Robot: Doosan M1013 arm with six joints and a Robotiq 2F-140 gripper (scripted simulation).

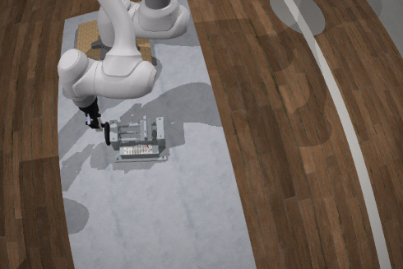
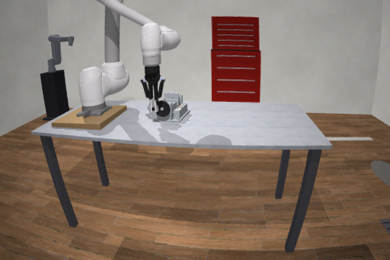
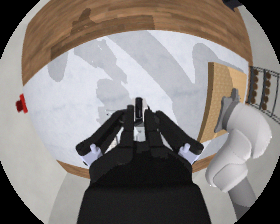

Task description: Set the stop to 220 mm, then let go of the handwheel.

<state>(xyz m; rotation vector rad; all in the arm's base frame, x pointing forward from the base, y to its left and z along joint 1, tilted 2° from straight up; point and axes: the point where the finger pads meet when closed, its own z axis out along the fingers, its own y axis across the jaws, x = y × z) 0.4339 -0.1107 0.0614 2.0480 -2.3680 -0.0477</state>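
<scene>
The metal stop fixture (image 1: 136,153) (image 2: 181,111) stands on the table. Its upright stop plate (image 1: 145,128) is right of the middle of the guide rods. A small red pointer (image 1: 147,146) is over the right part of the light scale; its numbers are too small to read. The black handwheel (image 1: 107,135) (image 2: 166,114) is at the fixture's left end in the top view. My gripper (image 1: 99,127) (image 2: 154,108) (image 3: 138,103) points down at the handwheel's outer side, shut on its handle near the rim. The fingers mostly hide the handle.
The grey-white table (image 1: 164,213) (image 2: 247,126) carries the fixture and the arm's wooden base board (image 1: 86,34) (image 2: 76,120) (image 3: 208,100). The arm's wrist is above and beside the handwheel. A red tool cabinet (image 2: 235,63) and a small robot on a black stand (image 2: 55,95) are behind the table.
</scene>
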